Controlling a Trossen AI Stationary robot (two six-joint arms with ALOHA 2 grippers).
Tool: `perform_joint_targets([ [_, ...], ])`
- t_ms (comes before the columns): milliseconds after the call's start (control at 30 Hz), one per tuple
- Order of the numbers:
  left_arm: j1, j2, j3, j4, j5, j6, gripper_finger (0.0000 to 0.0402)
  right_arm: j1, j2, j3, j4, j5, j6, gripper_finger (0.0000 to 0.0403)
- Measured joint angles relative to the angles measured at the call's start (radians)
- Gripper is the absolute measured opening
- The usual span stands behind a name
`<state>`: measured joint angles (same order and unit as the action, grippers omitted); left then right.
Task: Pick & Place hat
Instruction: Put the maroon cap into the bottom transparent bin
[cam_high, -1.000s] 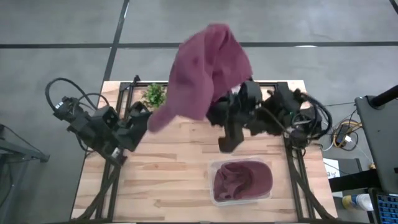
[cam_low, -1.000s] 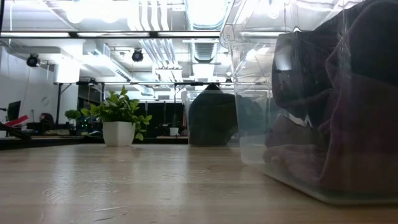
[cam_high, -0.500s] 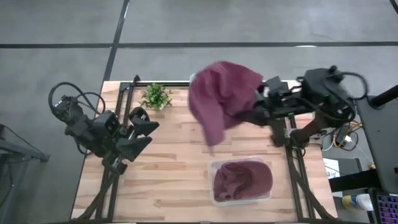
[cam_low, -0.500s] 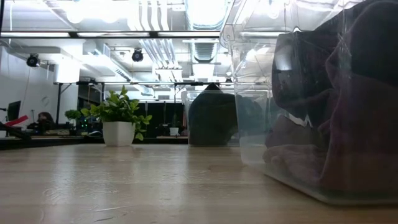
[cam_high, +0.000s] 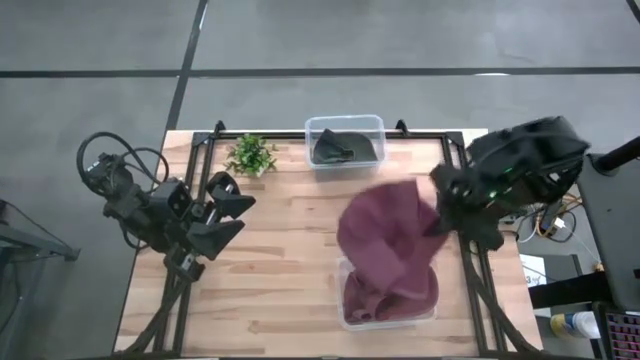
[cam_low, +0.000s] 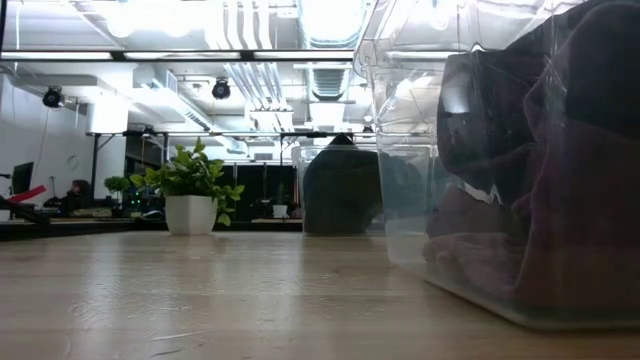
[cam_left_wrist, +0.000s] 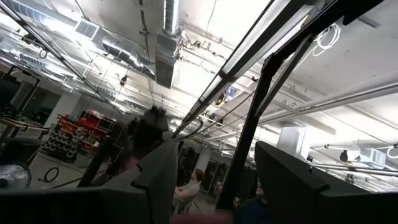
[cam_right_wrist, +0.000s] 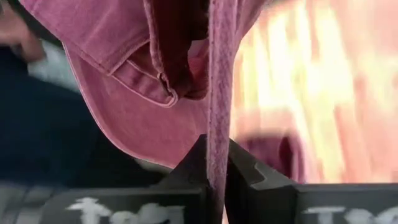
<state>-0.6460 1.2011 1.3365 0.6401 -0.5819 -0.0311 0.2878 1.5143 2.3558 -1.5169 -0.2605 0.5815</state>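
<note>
A maroon hat (cam_high: 388, 240) hangs from my right gripper (cam_high: 438, 212), which is shut on it at the table's right side. In the high view the hat overlaps the near clear bin (cam_high: 345, 318). That bin holds more maroon hats (cam_high: 400, 298), which also show in the low view (cam_low: 560, 200). The held hat's brim (cam_right_wrist: 124, 118) shows in the right wrist view. My left gripper (cam_high: 232, 215) waits open at the table's left side; the left wrist view shows its fingers (cam_left_wrist: 155, 180) pointing up at the ceiling. My right gripper pinches a narrow strip of the hat's cloth (cam_right_wrist: 219, 140) between its two fingers; whether this is an edge or a fold, I cannot tell. The hat is lifted clear of the table and hangs slack. Whether its low end touches the hats in the bin, I cannot tell.
A second clear bin (cam_high: 345, 138) with a dark hat inside stands at the table's far edge and also shows in the low view (cam_low: 340, 195). A small potted plant (cam_high: 247, 153) stands to its left. Bare wood lies between the left arm and the bins.
My right arm has swung the maroon hat from high over the table's far middle toward the right edge, then toward the near side and down. The hat now hangs over the near bin. The far bin, covered before, is in plain view.
</note>
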Motion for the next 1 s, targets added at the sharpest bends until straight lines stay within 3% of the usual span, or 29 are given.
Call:
perform_joint_targets([
  [167,0.000,-0.001,0.000,-0.010,0.000,-0.006,0.0206,0.015,0.071,-0.019,-0.043,-0.153,-0.001,0.0012],
  [367,0.000,-0.004,0.000,-0.016,0.000,-0.028,0.0206,0.052,0.168,-0.049,-0.052,-0.239,-0.005,0.0012],
  [600,0.000,-0.007,0.000,-0.016,0.007,-0.035,0.0206,0.075,0.215,-0.174,-0.054,-0.265,0.004,0.0012],
  [1000,0.000,-0.005,0.000,-0.026,0.022,-0.107,0.0206,0.074,0.170,-0.533,-0.054,-0.246,0.022,0.0012],
])
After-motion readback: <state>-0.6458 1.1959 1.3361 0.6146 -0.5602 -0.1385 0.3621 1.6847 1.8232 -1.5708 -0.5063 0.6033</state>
